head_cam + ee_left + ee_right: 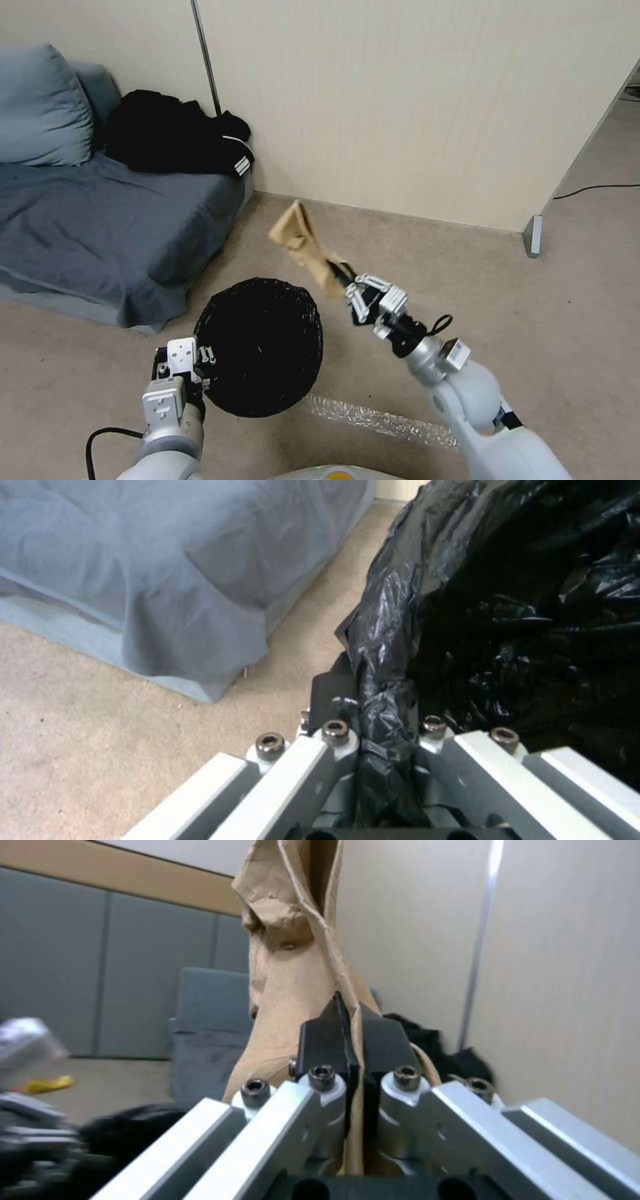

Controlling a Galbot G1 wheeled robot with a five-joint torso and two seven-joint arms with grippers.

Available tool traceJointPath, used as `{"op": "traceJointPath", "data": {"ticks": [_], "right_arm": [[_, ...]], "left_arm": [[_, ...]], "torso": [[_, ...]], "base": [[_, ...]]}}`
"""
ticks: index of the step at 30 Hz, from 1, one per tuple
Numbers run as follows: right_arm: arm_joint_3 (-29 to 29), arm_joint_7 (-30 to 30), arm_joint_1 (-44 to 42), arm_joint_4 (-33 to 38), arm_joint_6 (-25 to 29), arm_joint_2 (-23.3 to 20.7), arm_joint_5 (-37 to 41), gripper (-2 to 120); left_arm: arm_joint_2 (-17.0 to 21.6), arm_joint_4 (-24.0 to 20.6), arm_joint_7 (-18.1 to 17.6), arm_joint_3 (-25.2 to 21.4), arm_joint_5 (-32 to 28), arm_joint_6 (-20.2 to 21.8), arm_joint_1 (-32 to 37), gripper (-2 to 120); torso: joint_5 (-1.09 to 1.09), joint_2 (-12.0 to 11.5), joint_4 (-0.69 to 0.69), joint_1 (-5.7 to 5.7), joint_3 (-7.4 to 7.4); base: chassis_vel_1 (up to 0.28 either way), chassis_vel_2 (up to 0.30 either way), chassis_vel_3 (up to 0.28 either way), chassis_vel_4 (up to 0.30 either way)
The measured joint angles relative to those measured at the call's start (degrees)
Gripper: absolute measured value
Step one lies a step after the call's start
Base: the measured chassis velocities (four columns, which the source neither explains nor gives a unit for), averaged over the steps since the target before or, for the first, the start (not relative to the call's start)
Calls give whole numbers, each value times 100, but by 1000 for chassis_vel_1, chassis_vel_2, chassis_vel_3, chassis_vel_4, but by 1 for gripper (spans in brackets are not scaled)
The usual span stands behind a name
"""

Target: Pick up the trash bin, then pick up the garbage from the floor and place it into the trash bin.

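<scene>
The trash bin point(261, 347), lined with a crinkled black bag, is held off the carpet low in the head view, its mouth turned toward me. My left gripper point(200, 370) is shut on its rim at the near left; the left wrist view shows the black liner point(387, 715) pinched between the pads. To the bin's right my right gripper point(341, 275) is shut on a crumpled tan paper bag point(301, 243), a piece of the garbage, held up in the air. In the right wrist view the paper bag point(293, 970) rises from between the closed black pads.
A grey-blue sofa point(100, 227) with a cushion and black clothing point(173, 137) stands at the left. A beige wall panel point(427, 100) runs behind. A strip of bubble wrap point(380, 420) lies on the carpet near my base. A black cable point(593, 190) crosses the floor far right.
</scene>
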Motion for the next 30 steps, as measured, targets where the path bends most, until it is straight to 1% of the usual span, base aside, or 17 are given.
{"op": "traceJointPath", "data": {"ticks": [1,4,5,6,8,16,26,29,30], "right_arm": [[-134,35,-18,42,-11,-50,-47,0],[-291,62,-37,62,-28,-102,-120,0],[-536,80,-49,49,-42,-169,-249,0],[-536,80,-49,49,-42,-169,-249,0],[-732,82,-44,-94,-44,-180,-396,0],[-928,75,-2,-523,14,0,-606,0],[-944,119,4,-860,122,115,-821,0],[-941,265,0,-920,148,115,-919,10],[-941,265,0,-920,148,115,-919,10]], "left_arm": [[7,13,1,5,10,0,-5,1],[11,22,1,13,21,0,-11,1],[9,30,6,36,39,0,-24,1],[9,30,6,36,39,0,-24,1],[-8,30,10,59,60,0,-31,1],[-25,30,20,71,127,-21,-12,1],[-22,13,26,70,139,-35,4,1],[-19,-4,29,61,116,-34,-23,1],[-19,-4,29,61,116,-34,-23,1]], "torso": [[-2,0,0,0,0],[0,0,0,0,0],[-1,0,0,0,0],[-1,0,0,0,0],[0,0,0,0,0],[0,0,0,0,0],[-1,0,0,0,0],[0,0,0,0,0],[0,0,0,0,0]], "base": [[0,0,0,0],[0,0,0,0],[0,0,0,0],[0,0,0,0],[0,0,0,0],[0,0,0,0],[0,0,0,0],[0,0,0,0],[0,0,0,0]]}}
